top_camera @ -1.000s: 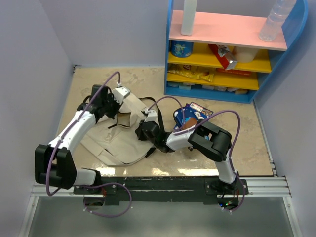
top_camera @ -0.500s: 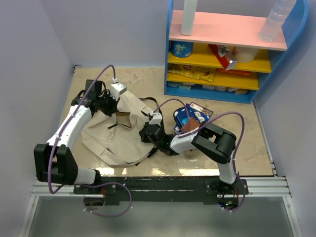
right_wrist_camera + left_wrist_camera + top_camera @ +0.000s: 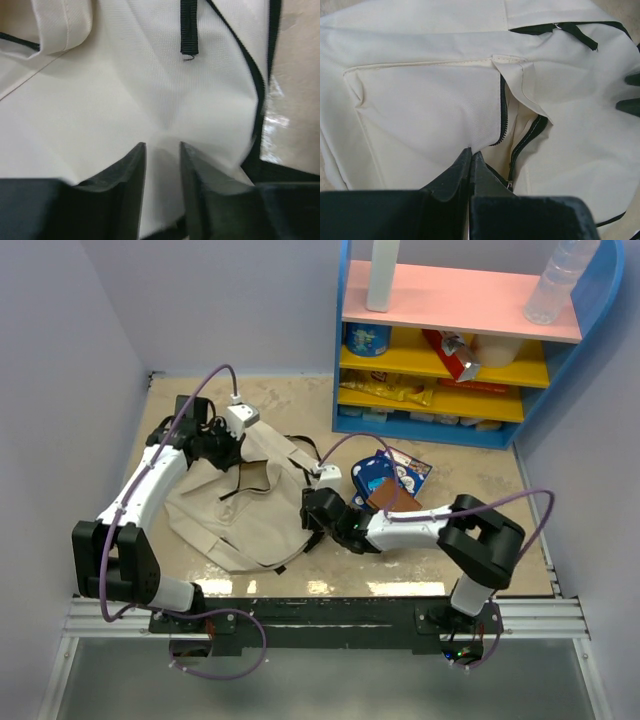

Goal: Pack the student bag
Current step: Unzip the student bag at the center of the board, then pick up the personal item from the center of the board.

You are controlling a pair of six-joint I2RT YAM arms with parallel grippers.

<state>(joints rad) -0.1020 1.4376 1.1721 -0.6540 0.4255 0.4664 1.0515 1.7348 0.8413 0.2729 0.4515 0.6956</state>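
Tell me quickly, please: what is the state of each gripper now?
Left gripper: shut, pinching fabric of the student bag.
Right gripper: open, with bag fabric lying between its fingers.

The student bag lies on the table, left of centre. Just right of it sit what may be a blue pencil case and some books, and the shelf unit stands behind them, at the far right.

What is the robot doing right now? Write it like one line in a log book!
task: pack student bag | left gripper: shut on fabric beside zipper | right gripper: jaws apart, fabric between | zipper: partly open
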